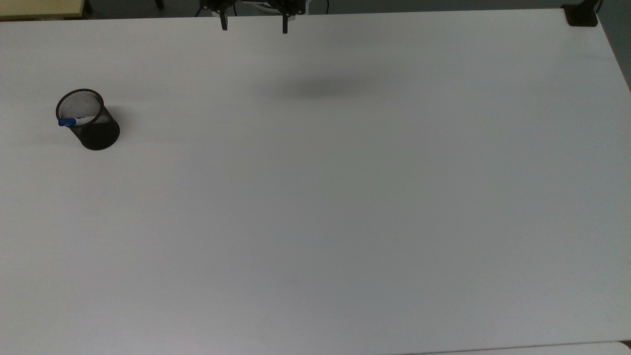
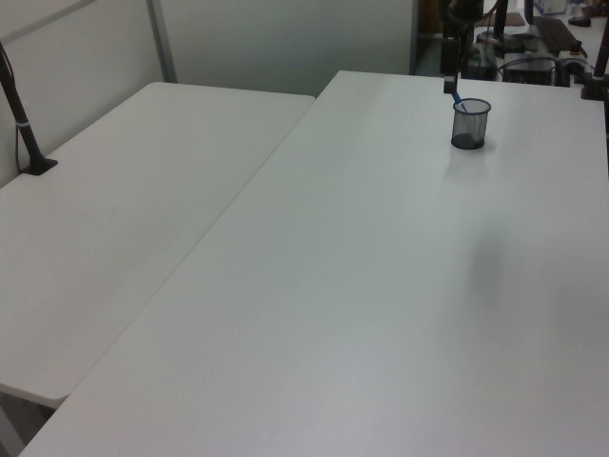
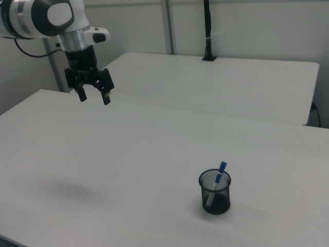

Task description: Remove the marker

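A black mesh cup (image 1: 93, 129) stands near the top view's left edge on the white table (image 1: 315, 207). The marker (image 1: 69, 121), white-barrelled with a blue cap, leans inside it with the cap poking over the rim. In the right view the marker (image 3: 220, 173) stands tilted in the cup (image 3: 215, 193) at the lower right. My gripper (image 3: 94, 96) hangs open and empty high above the table at the right view's upper left, far from the cup. In the top view the gripper (image 1: 254, 24) sits at the top edge. The left view has the cup (image 2: 470, 125) far back.
A second white table (image 3: 231, 77) adjoins the first one. A black clamped post (image 3: 207, 31) stands at its far side, and a black clamp (image 1: 581, 15) sits at the top view's upper right corner. Equipment clutter (image 2: 542, 38) lies beyond the table.
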{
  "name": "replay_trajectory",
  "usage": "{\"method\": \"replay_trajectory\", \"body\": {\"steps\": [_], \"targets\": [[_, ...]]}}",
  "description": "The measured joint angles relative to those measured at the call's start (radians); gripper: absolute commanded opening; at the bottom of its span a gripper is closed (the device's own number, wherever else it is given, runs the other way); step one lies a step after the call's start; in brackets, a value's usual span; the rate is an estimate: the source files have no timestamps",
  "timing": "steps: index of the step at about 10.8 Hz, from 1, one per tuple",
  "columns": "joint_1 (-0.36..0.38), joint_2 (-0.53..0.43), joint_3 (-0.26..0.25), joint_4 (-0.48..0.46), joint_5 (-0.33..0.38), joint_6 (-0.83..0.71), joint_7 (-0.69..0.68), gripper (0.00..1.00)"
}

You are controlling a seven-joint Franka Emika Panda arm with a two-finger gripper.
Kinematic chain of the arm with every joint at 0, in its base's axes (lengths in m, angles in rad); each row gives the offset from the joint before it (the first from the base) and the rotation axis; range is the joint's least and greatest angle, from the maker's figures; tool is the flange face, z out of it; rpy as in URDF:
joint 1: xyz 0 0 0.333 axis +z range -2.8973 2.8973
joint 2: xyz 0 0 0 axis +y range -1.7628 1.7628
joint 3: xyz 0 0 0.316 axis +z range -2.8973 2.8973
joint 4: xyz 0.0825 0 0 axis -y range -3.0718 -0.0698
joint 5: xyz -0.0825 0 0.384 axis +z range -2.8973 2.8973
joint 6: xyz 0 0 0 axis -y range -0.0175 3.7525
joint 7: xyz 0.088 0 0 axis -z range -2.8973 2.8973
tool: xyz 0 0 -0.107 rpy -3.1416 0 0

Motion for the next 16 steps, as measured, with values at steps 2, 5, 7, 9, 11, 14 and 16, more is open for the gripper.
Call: {"method": "replay_trajectory", "body": {"steps": [2,5,7,9,11,14,16], "targets": [[0.002,0.0,0.0,0.0,0.0,0.0,-0.001,1.0],[0.002,0.001,0.0,0.0,0.0,0.0,-0.001,1.0],[0.002,0.001,0.0,0.0,0.0,0.0,-0.001,1.0],[0.001,0.001,0.0,0.0,0.0,0.0,-0.001,1.0],[-0.009,0.011,-0.003,0.0,-0.004,0.031,-0.001,1.0],[-0.115,0.029,-0.011,0.0,-0.008,0.109,-0.031,1.0],[-0.229,0.053,-0.015,-0.001,-0.008,0.157,-0.163,1.0]]}}
